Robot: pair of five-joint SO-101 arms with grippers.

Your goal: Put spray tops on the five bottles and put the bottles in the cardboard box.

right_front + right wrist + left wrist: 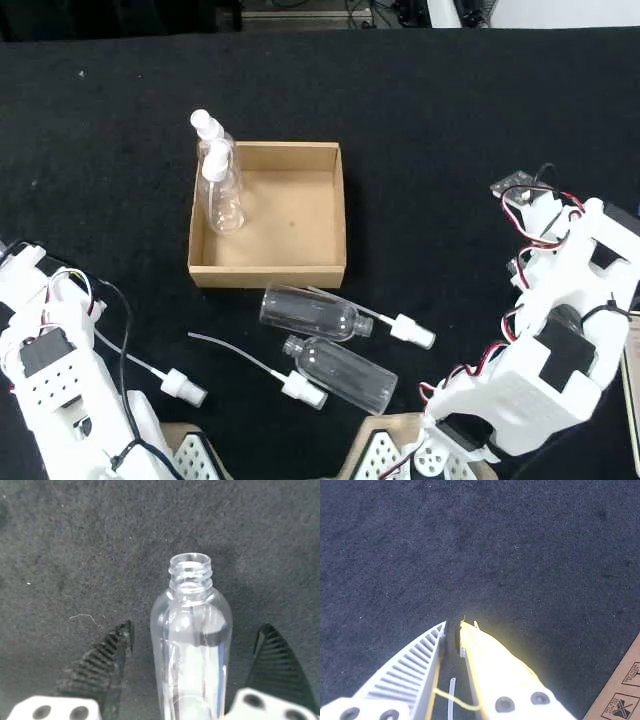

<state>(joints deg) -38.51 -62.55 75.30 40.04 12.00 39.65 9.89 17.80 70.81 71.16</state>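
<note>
Left gripper (452, 626): my jaws are together, tips almost meeting, over the bare black table (470, 540).
Cardboard box (268, 270): two capped bottles (222, 190) stand at its far left corner.
Loose parts: two open bottles (312, 312) and three spray tops (183, 386) lie just on my side of the box.
Right gripper (196, 626): my jaws are apart, with an open-necked bottle (192, 645) lying between them, not yet pinched.
Doing it well: I'd close squarely on the body below the shoulder. I'd squeeze gently, since thin plastic probably dents or slips, and leave the thread free for a top.
</note>
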